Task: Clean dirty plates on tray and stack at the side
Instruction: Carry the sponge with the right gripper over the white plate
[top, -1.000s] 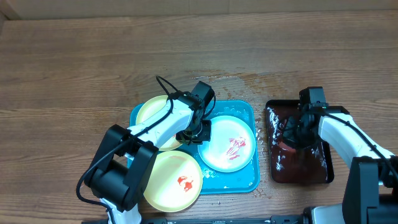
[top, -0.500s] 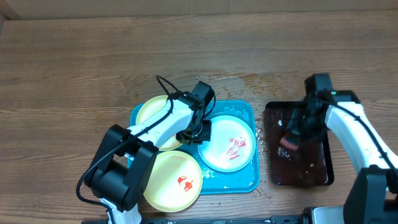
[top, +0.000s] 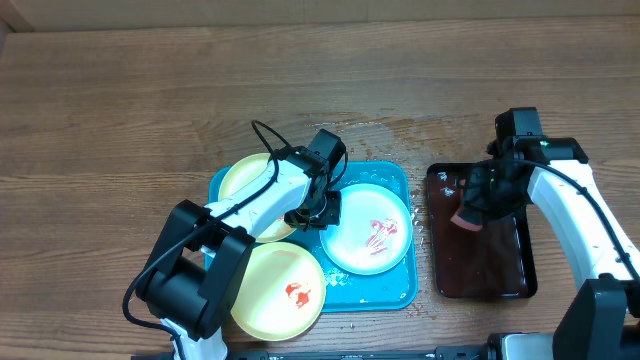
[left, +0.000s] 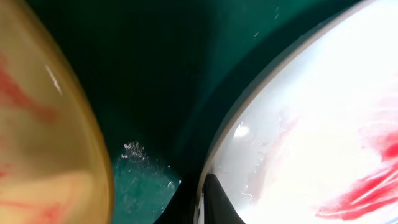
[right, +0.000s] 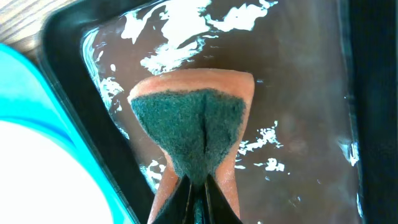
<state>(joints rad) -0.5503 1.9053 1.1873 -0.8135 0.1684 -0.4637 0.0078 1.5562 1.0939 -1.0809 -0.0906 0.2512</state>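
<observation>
The turquoise tray (top: 375, 288) holds a pale blue-white plate (top: 368, 230) smeared with red sauce. One pale yellow plate (top: 243, 180) lies over the tray's far left corner. Another yellow plate (top: 278, 290), with a red spot, overlaps its near left edge. My left gripper (top: 318, 212) is shut on the white plate's left rim. In the left wrist view the fingers (left: 217, 202) pinch that rim, with the white plate (left: 311, 118) to the right and a yellow plate (left: 37, 137) to the left. My right gripper (right: 199, 199) is shut on an orange sponge (right: 193, 118) with a green scouring face.
A dark brown-red tray (top: 490, 265) with water in it stands right of the turquoise tray, and the sponge (top: 467, 217) hangs over its far left part. Water drops wet the wood behind both trays. The turquoise tray's edge (right: 25, 81) shows left of the sponge.
My right arm has lifted the sponge off the dark tray's water. The left gripper has stayed on the white plate's rim.
</observation>
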